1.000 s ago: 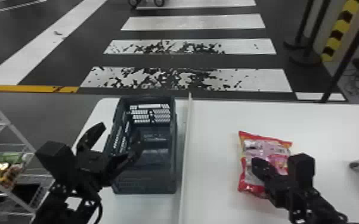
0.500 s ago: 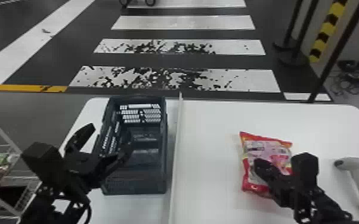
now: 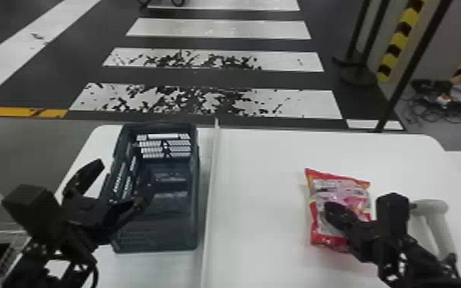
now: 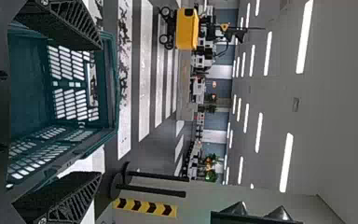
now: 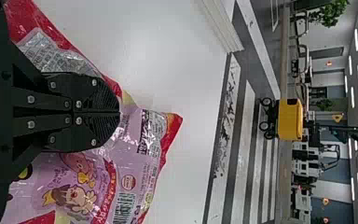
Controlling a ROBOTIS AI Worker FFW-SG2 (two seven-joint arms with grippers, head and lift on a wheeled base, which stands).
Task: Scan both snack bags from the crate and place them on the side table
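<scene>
Over the last second the snack bag [image 3: 339,191] and the right gripper [image 5: 119,113] have travelled together, farther out to the right of the crate [image 3: 157,239], and the head view has swung the same way. Moving as one, they suggest a real hold on the bag: the two fingers meet at their tips, closed down over it, with the wrapper spreading out around them. Whether the bag is lifted or sliding on the white table [image 3: 256,191] I cannot tell. It is now well apart from the crate, past the thin divider [image 3: 211,191] that runs beside the crate, and nearer the scanner [image 3: 438,229], which lies farther still to the crate's right. For the task this looks like the step of bringing a bag to be scanned. The barcode [image 5: 123,207] faces the right wrist camera, so the next move probably calls for lining it up with the scanner; a crease or a slip in the loose wrapper could spoil the reading. The left gripper [image 3: 123,177] is at the crate's left side, its fingers spread wide with nothing between them that I would call a hold, one finger over the crate and the other outside it.
</scene>
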